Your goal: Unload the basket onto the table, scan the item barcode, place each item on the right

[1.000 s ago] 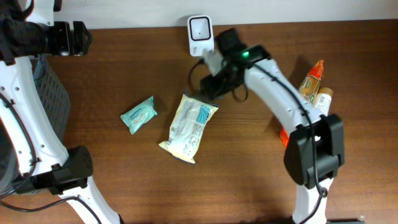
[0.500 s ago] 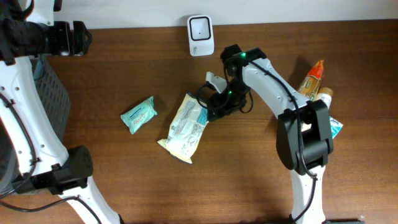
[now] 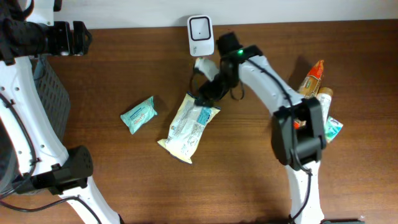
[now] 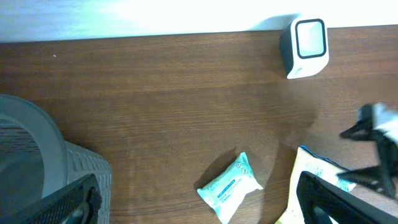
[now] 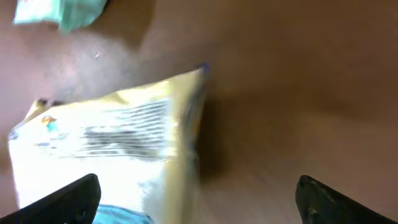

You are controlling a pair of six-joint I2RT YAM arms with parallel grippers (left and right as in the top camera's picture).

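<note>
R claw (image 5: 199, 208): fingers wide apart, nothing held, at top end of packet (image 3: 186, 127).
L claw (image 4: 199, 208): wide apart, empty, far left.
Packet pos: flat on table (image 3: 249, 180), near scanner (image 3: 200, 28), not touching; teal pack (image 3: 139, 114) on its left.

Left tool (image 3: 87, 38) spread wide; right tool (image 3: 204, 82) likewise, arm outstretched

The scanner (image 3: 200, 35) sits at the back edge of the table (image 3: 124, 180), the big pouch (image 3: 186, 127) in front of it, a small packet (image 3: 139, 114) just left of that. Far right there's what looks like a few tubes (image 3: 314, 84), and the basket (image 3: 56, 99) is at the far left.
</note>
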